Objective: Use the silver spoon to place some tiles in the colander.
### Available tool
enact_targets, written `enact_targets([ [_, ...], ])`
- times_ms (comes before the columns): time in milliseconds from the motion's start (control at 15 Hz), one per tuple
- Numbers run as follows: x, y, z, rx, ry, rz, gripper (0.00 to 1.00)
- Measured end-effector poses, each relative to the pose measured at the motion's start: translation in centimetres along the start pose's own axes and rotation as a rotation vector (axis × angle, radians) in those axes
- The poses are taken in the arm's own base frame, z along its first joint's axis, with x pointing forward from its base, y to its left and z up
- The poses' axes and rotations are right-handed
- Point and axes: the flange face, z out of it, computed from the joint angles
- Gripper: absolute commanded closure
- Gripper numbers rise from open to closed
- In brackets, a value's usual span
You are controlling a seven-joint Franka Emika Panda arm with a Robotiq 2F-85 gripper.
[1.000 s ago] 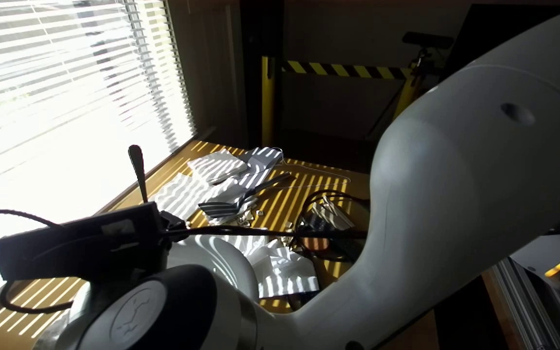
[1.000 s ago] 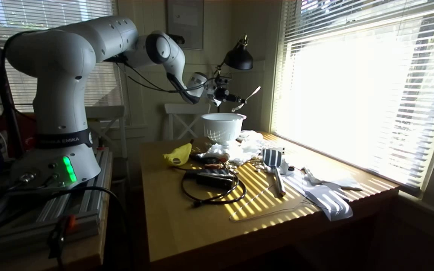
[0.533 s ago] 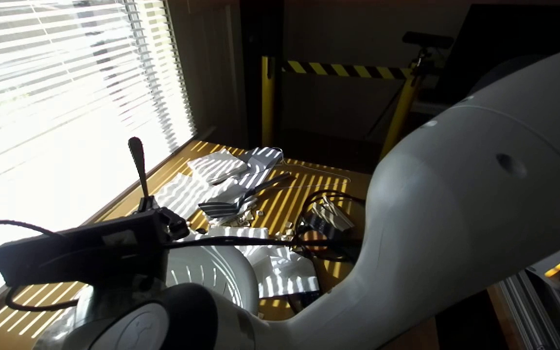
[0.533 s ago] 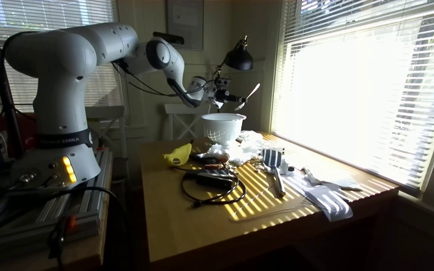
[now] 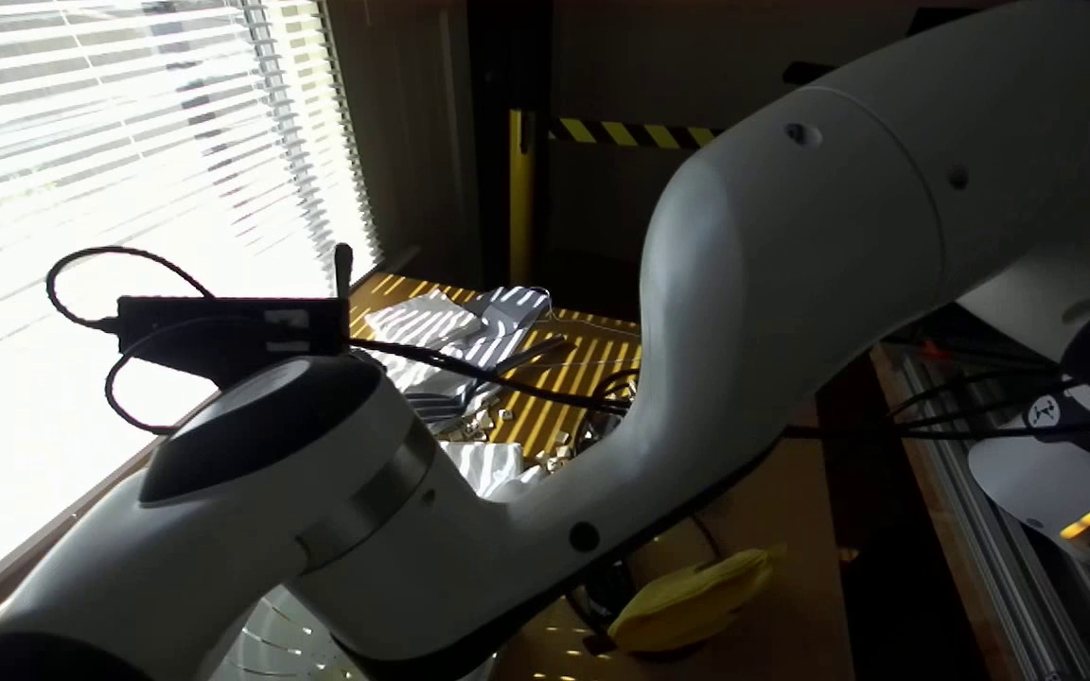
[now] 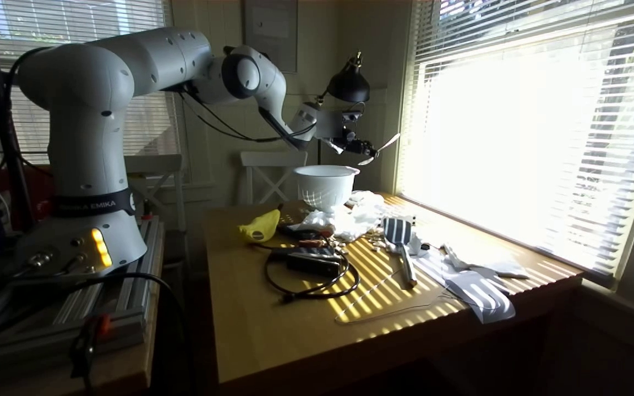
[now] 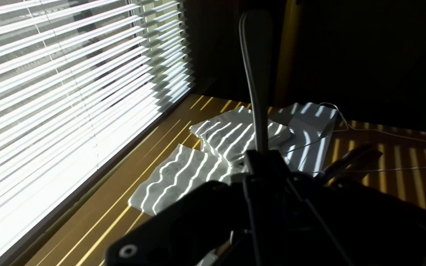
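Banana [image 6: 262, 226] on counter [image 6: 273, 330], left of colander [image 6: 325, 186] in an exterior view. Colander upright; crumpled white stuff [image 6: 362, 214] (cloth or plastic, cannot tell) in front and right of its foot. Claw [image 6: 374, 152] to colander's right, higher than its rim, pinching the spoon [image 6: 389, 142]. Spoon slanted, upper end farther right; handle near upright in wrist view. Tiles [image 6: 376, 240], too small to count, scattered on counter to colander's front right. Spatula [image 6: 398, 231] farther right of colander. Grey sheet [image 6: 485, 297] well right of colander, by counter's near edge.

Past 0.5 s | end effector [image 6: 375, 153] (spoon [image 6: 389, 142] along) | farther from colander [image 6: 323, 186]
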Motion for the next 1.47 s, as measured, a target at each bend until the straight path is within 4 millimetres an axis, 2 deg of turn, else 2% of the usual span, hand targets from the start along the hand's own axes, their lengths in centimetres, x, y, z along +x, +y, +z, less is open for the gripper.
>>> enact_targets([
  [200,-1.6,-0.1,4.5,0.095,0.092,0.100,0.98],
  [333,-1.6,-0.5,7.2,0.142,0.170,0.156,0.98],
  [533,1.2,-1.7,12.2,0.190,0.302,0.238,0.98],
  [800,6.4,-5.7,19.8,0.256,0.452,0.362,0.98],
  [1000,8.1,-8.3,23.6,0.273,0.556,0.470,0.98],
  [1067,8.3,-8.9,24.4,0.276,0.592,0.506,0.67],
  [1133,8.1,-9.3,25.0,0.275,0.621,0.542,0.66],
  [1467,7.1,-10.3,25.8,0.238,0.797,0.702,0.31],
])
